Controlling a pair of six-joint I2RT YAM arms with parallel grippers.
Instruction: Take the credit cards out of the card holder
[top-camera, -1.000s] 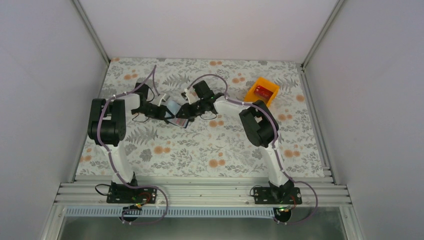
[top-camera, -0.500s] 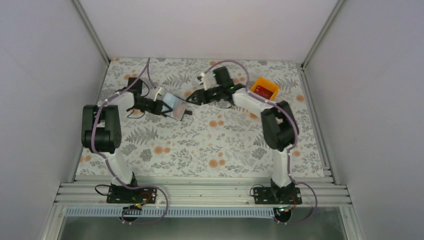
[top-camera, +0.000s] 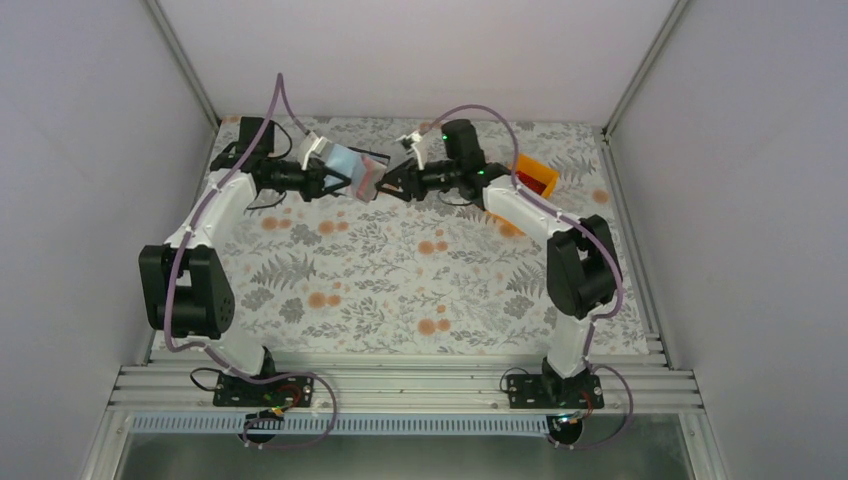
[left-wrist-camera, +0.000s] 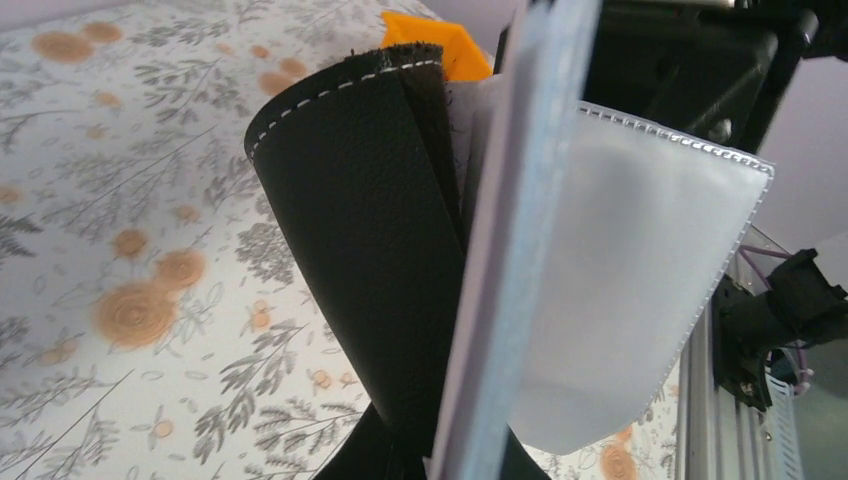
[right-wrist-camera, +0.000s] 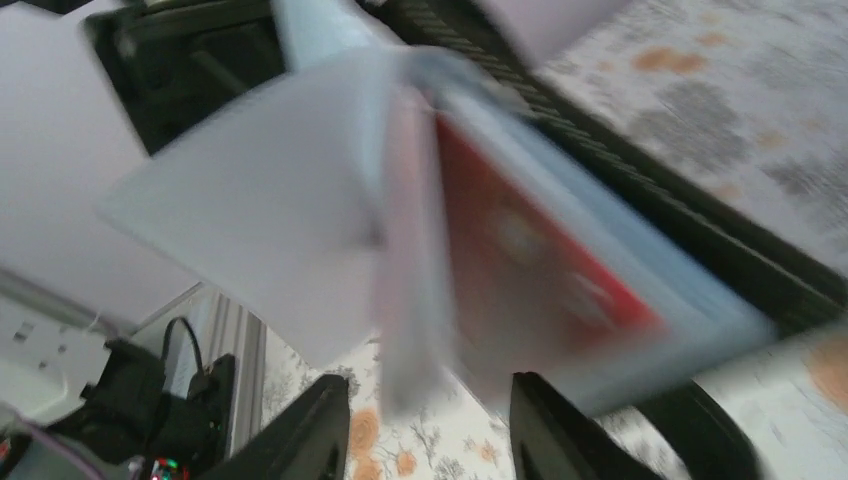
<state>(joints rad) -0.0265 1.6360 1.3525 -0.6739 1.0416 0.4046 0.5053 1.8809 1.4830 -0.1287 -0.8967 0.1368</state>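
My left gripper (top-camera: 318, 178) holds the card holder (top-camera: 340, 163) up over the back left of the table, shut on its lower part. In the left wrist view the black outer flap (left-wrist-camera: 370, 250) and a grey-blue inner pocket (left-wrist-camera: 620, 280) fan out above the left gripper (left-wrist-camera: 440, 462). A red credit card (right-wrist-camera: 520, 260) sits in an inner pocket and shows blurred in the right wrist view. My right gripper (right-wrist-camera: 430, 425) is open, its fingertips (right-wrist-camera: 318, 420) on either side of a pocket's lower edge. From above, the right gripper (top-camera: 392, 182) is at the holder's right edge.
An orange bin (top-camera: 536, 172) stands at the back right with a red card (top-camera: 530, 181) inside; the bin (left-wrist-camera: 440, 48) also peeks out behind the holder in the left wrist view. The white side walls and the aluminium frame close in the flowered tablecloth (top-camera: 420, 280).
The left arm has lifted the card holder up and toward the back. The right gripper opened, swung back and right, and now sits at the holder's right edge.
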